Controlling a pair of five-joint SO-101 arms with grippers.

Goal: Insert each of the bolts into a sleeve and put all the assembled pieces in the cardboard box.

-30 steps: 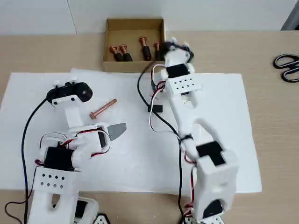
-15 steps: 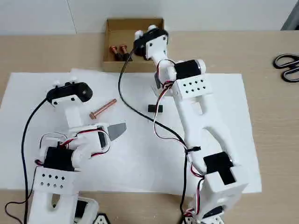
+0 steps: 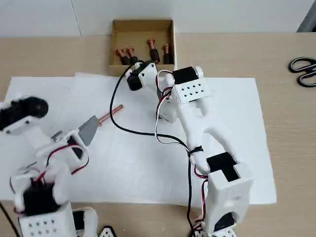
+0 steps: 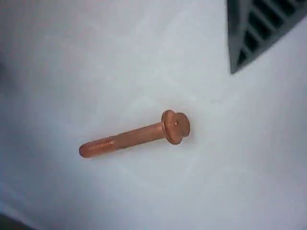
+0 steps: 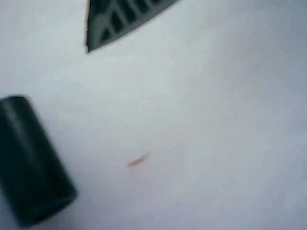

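The loose bolt (image 4: 134, 136) is of copper-coloured metal, with a round flanged head and a thin shank threaded towards the end. It lies flat on the smooth white paper sheet (image 3: 133, 163), well apart from the cardboard box (image 3: 142, 22). The left gripper (image 3: 90, 128) hangs just beside the bolt's head and does not touch it. A grey ribbed plastic part of it shows, but I cannot tell if the jaws are spread or pressed together.

The sleeve (image 5: 31, 160) is a short black cylinder with a matte surface, lying on its side on the same paper near the right gripper (image 5: 120, 19). How that gripper's jaws stand I also cannot tell.

Inside the brown box lie four assembled pieces (image 3: 153, 51), each with a copper head above a black sleeve. The box stands on the light wooden table (image 3: 276, 54), and black-handled scissors (image 3: 303, 69) lie near the table's edge.
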